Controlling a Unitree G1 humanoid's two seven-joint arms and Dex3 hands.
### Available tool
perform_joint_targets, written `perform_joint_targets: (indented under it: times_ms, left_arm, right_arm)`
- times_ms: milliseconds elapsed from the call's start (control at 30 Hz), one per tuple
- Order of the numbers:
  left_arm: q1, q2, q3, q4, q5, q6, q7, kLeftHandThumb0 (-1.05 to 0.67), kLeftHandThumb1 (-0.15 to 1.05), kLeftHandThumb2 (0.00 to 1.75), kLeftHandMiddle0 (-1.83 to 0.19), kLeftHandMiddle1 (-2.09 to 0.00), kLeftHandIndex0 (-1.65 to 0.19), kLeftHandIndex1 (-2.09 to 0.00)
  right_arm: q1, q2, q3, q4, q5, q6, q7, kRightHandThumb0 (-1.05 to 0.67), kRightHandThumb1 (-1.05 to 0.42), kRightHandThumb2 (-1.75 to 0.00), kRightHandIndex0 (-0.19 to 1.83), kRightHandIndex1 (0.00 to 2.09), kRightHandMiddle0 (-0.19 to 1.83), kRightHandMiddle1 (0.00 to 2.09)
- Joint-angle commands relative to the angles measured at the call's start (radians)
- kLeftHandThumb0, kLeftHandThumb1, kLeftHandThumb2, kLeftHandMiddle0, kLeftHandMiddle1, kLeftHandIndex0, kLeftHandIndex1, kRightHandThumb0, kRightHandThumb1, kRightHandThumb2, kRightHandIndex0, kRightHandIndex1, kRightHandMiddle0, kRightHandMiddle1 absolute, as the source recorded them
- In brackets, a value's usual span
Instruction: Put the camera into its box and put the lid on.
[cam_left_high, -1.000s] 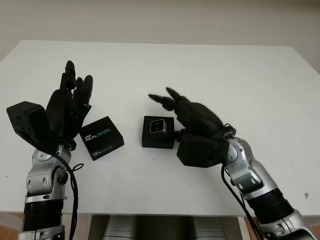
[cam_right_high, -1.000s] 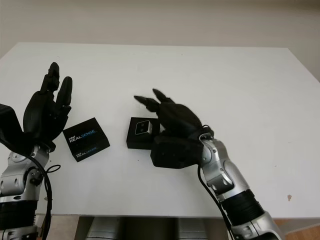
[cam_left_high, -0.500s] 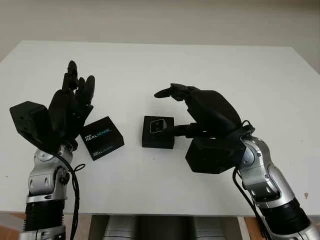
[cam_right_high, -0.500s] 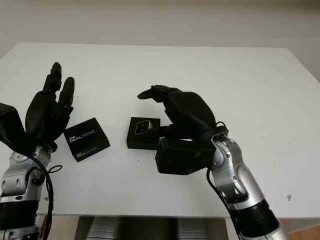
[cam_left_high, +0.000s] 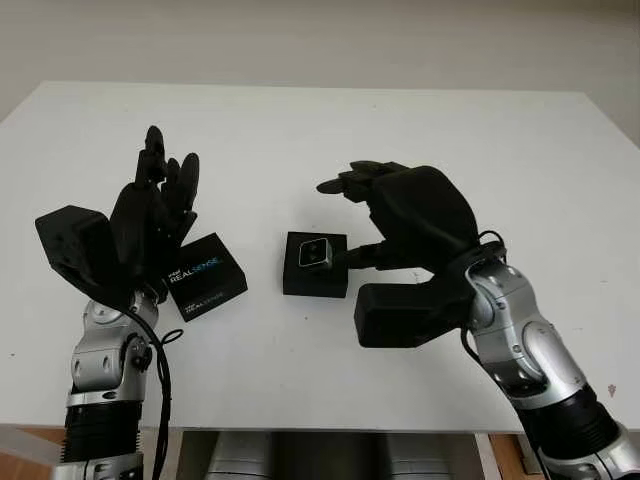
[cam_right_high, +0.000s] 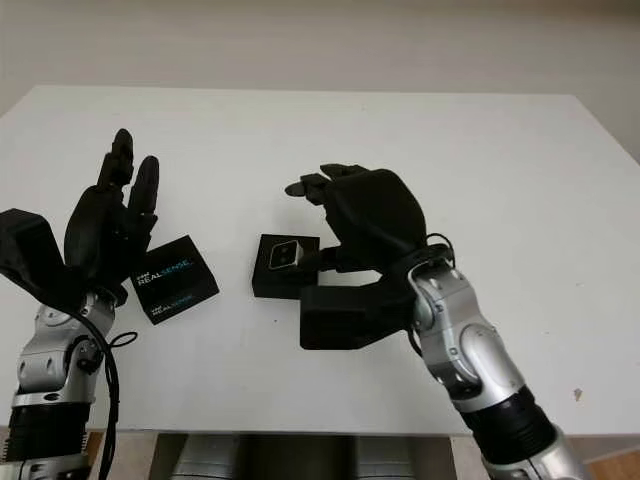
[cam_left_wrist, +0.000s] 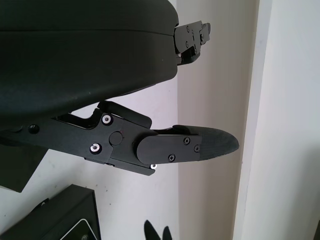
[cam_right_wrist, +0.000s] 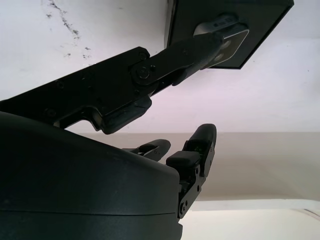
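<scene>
the silver camera (cam_left_high: 318, 252) sits inside its open black box (cam_left_high: 315, 266) at the middle of the white desk (cam_left_high: 330, 130). right hand (cam_left_high: 400, 215) hovers at the box's 3 o'clock, raised off the desk, fingers (cam_left_high: 345, 182) released, holding nothing. the realsense lid (cam_left_high: 203, 276) lies flat at the box's 9 o'clock, apart from it. left hand (cam_left_high: 150, 215) is upright beside the lid, released too.
</scene>
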Motion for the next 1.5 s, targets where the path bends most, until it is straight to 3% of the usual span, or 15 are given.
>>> perform_joint_targets:
  times_ms: [0, 100, 433, 1467]
  left_arm:
    - [-0.003, -0.001, -0.003, 0.006, 0.004, -0.014, -0.003, -0.64, 1.05, 0.39, 0.19, 0.00, 0.19, 0.00]
    - [-0.003, 0.001, -0.002, 0.010, 0.002, -0.013, -0.006, -0.65, 1.05, 0.38, 0.19, 0.00, 0.19, 0.00]
    - [-0.003, 0.001, 0.003, 0.002, -0.001, -0.008, -0.003, -0.65, 1.05, 0.37, 0.19, 0.00, 0.19, 0.00]
    - [0.004, 0.005, 0.012, -0.027, -0.013, 0.024, 0.005, -0.64, 1.05, 0.34, 0.19, 0.00, 0.19, 0.00]
  right_arm:
    - [0.001, 0.010, 0.007, 0.014, -0.016, -0.001, -0.021, -0.75, -0.90, -0.05, 0.49, 0.11, 0.40, 0.59]
    - [0.006, 0.024, 0.025, 0.034, -0.042, 0.000, -0.059, -0.76, -0.91, -0.06, 0.54, 0.12, 0.36, 0.76]
    - [0.030, 0.066, 0.056, 0.059, -0.087, 0.014, -0.125, -0.76, -0.92, -0.06, 0.57, 0.16, 0.31, 1.00]
    - [-0.013, 0.105, 0.067, 0.168, -0.068, 0.009, -0.210, -0.71, -0.96, -0.06, 0.55, 0.16, 0.39, 1.05]
